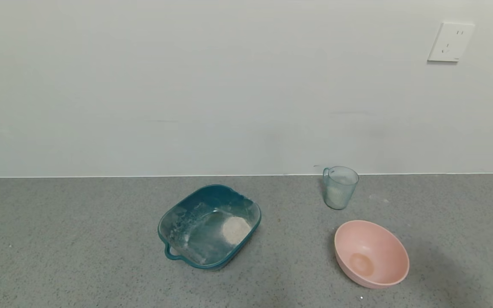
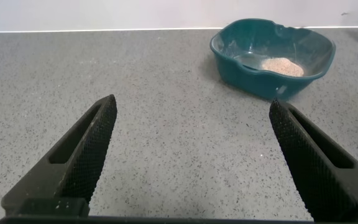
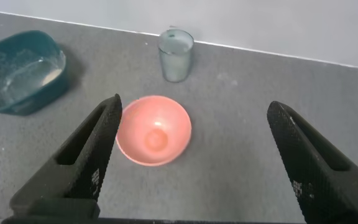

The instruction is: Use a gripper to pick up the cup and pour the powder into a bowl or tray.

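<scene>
The clear blue-green ribbed cup (image 1: 340, 187) stands upright near the back wall with pale powder in its lower part; it also shows in the right wrist view (image 3: 176, 56). The teal tray (image 1: 186, 205) sits left of it and holds a small mound of off-white powder (image 1: 235, 229). My left gripper (image 2: 192, 106) is open and empty over bare counter, with the tray (image 2: 253, 37) and its powder (image 2: 283, 65) ahead. My right gripper (image 3: 194, 107) is open and empty, held above the counter short of the cup. Neither gripper shows fully in the head view.
A round pink bowl (image 1: 370, 253) sits in front of the cup, below my right gripper in its wrist view (image 3: 154, 129). The grey speckled counter (image 1: 79, 256) ends at a white wall. A wall socket (image 1: 450, 42) is at the upper right.
</scene>
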### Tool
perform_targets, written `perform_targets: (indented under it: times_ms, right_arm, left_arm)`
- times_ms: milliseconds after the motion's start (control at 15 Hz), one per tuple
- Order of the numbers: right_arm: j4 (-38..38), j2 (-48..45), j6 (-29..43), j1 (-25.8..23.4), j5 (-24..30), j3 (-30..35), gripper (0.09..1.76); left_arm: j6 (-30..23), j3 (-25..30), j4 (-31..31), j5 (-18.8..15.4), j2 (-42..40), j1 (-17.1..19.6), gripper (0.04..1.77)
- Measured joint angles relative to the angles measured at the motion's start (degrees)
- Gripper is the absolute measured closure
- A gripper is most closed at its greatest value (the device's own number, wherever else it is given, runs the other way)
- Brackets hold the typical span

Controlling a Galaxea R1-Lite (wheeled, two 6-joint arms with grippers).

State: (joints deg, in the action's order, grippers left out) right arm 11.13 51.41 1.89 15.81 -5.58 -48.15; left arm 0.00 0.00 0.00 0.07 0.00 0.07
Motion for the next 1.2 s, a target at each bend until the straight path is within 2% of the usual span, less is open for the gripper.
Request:
perform_targets:
  times_ms: [467, 733, 1000, 1200]
  right_arm:
    - [10.80, -20.65, -0.21, -10.89, 1.78, 6.10, 0.15]
    - [12.46, -34.41, -0.21, -15.02, 4.29, 11.06, 0.15]
    - [9.46, -44.54, -0.27, -16.16, 4.27, 21.37, 0.15]
    - [-1.66, -48.98, -0.35, -16.03, 4.05, 32.41, 0.15]
  left_arm:
    - [0.00, 0.00, 0.00, 0.00, 0.00, 0.00, 0.05]
    - [0.00, 0.00, 0.00, 0.00, 0.00, 0.00, 0.05]
    - [0.00, 0.00, 0.00, 0.00, 0.00, 0.00, 0.05]
    - [0.00, 0.00, 0.00, 0.00, 0.00, 0.00, 0.05]
